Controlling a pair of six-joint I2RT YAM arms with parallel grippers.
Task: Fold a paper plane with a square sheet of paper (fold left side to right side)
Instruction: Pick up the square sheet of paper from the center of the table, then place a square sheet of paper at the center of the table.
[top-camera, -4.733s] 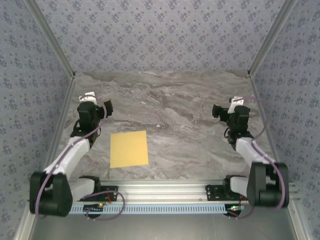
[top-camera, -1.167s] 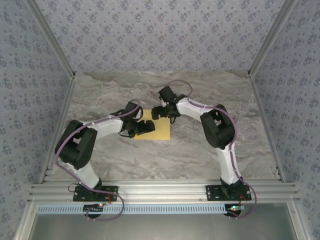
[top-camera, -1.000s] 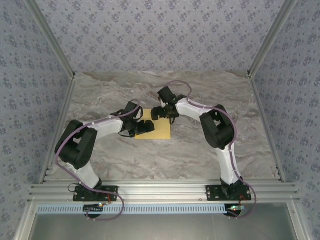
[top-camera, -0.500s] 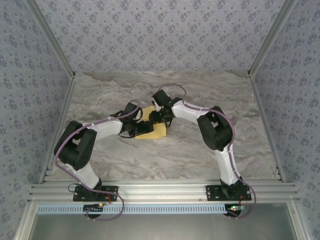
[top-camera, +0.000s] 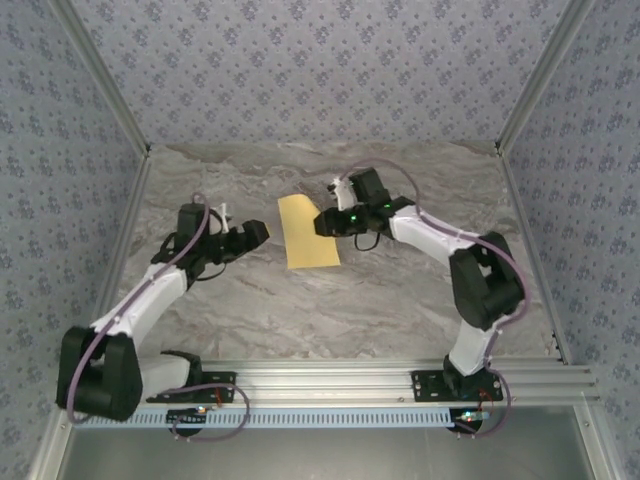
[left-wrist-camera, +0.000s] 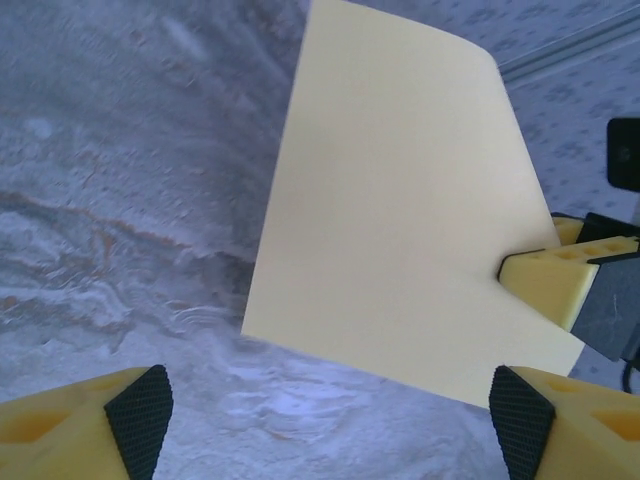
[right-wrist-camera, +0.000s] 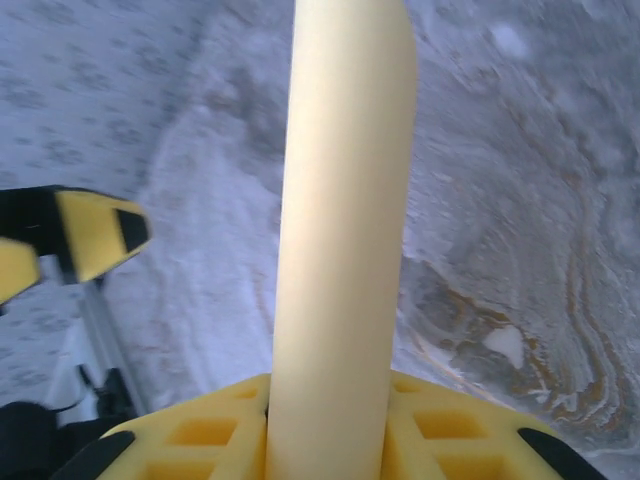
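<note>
Since half a second ago the left arm has drawn back toward the left half of the grey marble-patterned tabletop (top-camera: 400, 300), moving the black-and-yellow left gripper (top-camera: 254, 233) away from the paper. That gripper now hovers left of the tabletop's centre, clear of the paper, with its jaws spread wide and nothing between them. Its wrist camera shows the two black-padded yellow fingers (left-wrist-camera: 138, 408) far apart, with the paper and marble beyond them. Just right of it, near the tabletop's centre, is the mustard-yellow square sheet of thin paper (top-camera: 308, 233), which has shifted toward the tabletop's far edge and looks narrower from above. It is bowed rather than flat, and a shadow under its left edge shows that edge raised off the marble; whether any other part rests on the tabletop cannot be told. At the sheet's right edge the right gripper (top-camera: 327, 222) is clamped on it, its yellow fingers (right-wrist-camera: 440, 435) pressing the curved paper from both sides. The right arm reaches in from the tabletop's right half.
</note>
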